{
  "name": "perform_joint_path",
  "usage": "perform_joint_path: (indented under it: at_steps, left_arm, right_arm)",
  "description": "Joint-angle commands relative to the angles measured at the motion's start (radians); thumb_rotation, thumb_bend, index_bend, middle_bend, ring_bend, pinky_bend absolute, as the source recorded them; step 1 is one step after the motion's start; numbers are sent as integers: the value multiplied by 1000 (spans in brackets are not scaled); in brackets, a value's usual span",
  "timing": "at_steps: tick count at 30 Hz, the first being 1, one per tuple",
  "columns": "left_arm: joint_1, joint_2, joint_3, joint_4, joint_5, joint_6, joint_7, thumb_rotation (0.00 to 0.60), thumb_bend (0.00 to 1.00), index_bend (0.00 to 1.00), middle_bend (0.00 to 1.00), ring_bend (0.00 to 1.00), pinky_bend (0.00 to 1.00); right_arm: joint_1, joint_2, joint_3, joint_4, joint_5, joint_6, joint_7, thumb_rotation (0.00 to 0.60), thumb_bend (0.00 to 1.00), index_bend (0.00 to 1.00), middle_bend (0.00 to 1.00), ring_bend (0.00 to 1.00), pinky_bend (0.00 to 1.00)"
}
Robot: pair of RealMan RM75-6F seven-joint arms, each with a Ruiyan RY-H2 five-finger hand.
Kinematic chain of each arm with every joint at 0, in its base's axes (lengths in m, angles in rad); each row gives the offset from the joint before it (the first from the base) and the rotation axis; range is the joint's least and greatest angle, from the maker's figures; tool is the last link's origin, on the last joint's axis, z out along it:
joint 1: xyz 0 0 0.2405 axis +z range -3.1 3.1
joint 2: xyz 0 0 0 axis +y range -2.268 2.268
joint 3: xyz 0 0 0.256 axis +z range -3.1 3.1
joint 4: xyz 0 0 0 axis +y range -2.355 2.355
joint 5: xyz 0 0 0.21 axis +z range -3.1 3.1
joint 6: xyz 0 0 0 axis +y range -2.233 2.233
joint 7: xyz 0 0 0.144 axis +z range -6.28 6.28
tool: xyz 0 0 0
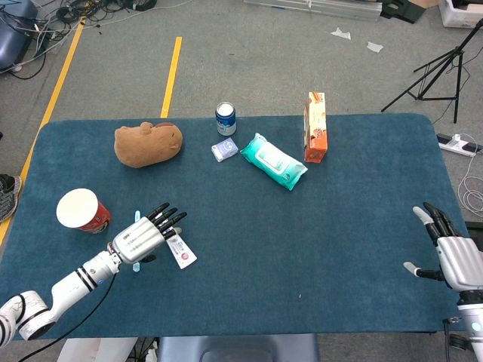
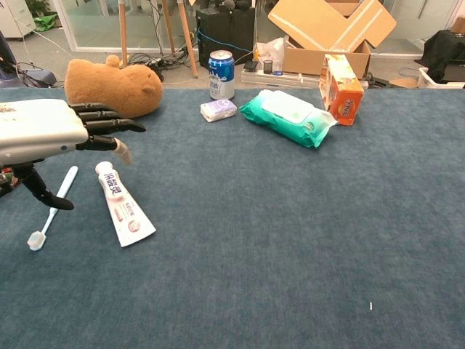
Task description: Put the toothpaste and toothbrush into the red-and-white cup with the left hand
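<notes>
Five bystanders | plush (image 1: 148, 143) | can (image 1: 226, 118) | wipes (image 1: 273, 161) | carton (image 1: 315, 127) | packet (image 1: 224, 149)

White toothpaste (image 2: 123, 206) flat beside toothbrush (image 2: 52, 207); red-and-white cup (image 1: 80, 210) upright.

The counter (image 1: 339, 226) is covered in dark blue carpet-like cloth. On its left side stands a red-and-white cup (image 1: 80, 211), with a toothbrush (image 2: 51, 209) and a toothpaste tube (image 2: 123, 213) lying flat just beside each other, angled apart. Along the far edge sit a brown plush (image 1: 148, 143), a blue can (image 1: 226, 118) standing upright, a small tissue pack (image 1: 224, 149) in front of it, a green wipes pack (image 1: 273, 161), and an orange carton (image 1: 316, 127) standing upright.
</notes>
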Motion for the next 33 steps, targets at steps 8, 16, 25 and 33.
perform_joint_path:
  at_steps: [8,16,25,33]
  left_arm:
    - [-45,-48,46,111,32,-5,35,600,0,241,0,0,0]
    - [-62,-71,60,170,15,-16,50,600,0,253,0,0,0]
    - [-78,-92,75,227,1,-13,46,600,0,256,0,0,0]
    - [-89,-125,93,294,7,7,29,600,0,261,0,0,0]
  right_arm:
    - [2,4,1,6,4,-10,18,600,0,0,0,0,354]
    - [1,4,-4,1,-6,-8,13,600,0,0,0,0,354]
    - [5,2,-5,3,-4,-19,11,600,0,0,0,0,354]
    - [6,1,-6,4,0,-23,9,600,0,0,0,0,354]
